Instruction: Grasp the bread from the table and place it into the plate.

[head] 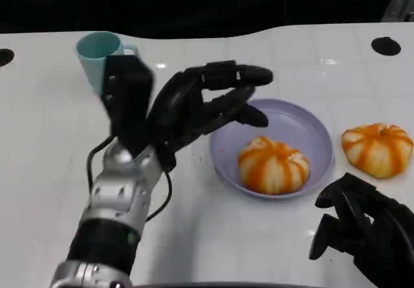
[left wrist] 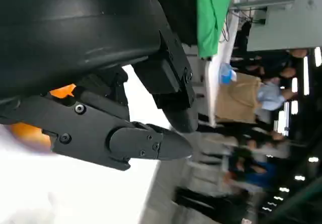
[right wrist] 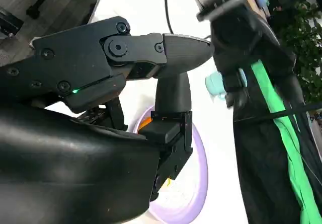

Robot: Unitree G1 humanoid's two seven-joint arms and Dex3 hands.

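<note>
A round bread (head: 273, 165) with orange stripes lies in the lilac plate (head: 310, 125) at the table's middle. A second striped bread (head: 377, 147) sits on the white table just right of the plate. My left hand (head: 207, 100) hovers raised at the plate's left rim, fingers spread, holding nothing. My right hand (head: 362, 226) is low at the front right, below the second bread, empty with fingers apart. In the left wrist view the fingers (left wrist: 146, 143) are bare, with a bit of orange bread (left wrist: 63, 90) behind them. The right wrist view shows empty fingers (right wrist: 176, 53) and the plate's rim (right wrist: 201, 168).
A teal cup (head: 97, 52) stands at the back left, behind my left forearm; it also appears in the right wrist view as the cup (right wrist: 214, 83). Two black holes (head: 386, 45) mark the table's far corners. Several people (left wrist: 261, 98) are in the room beyond the table.
</note>
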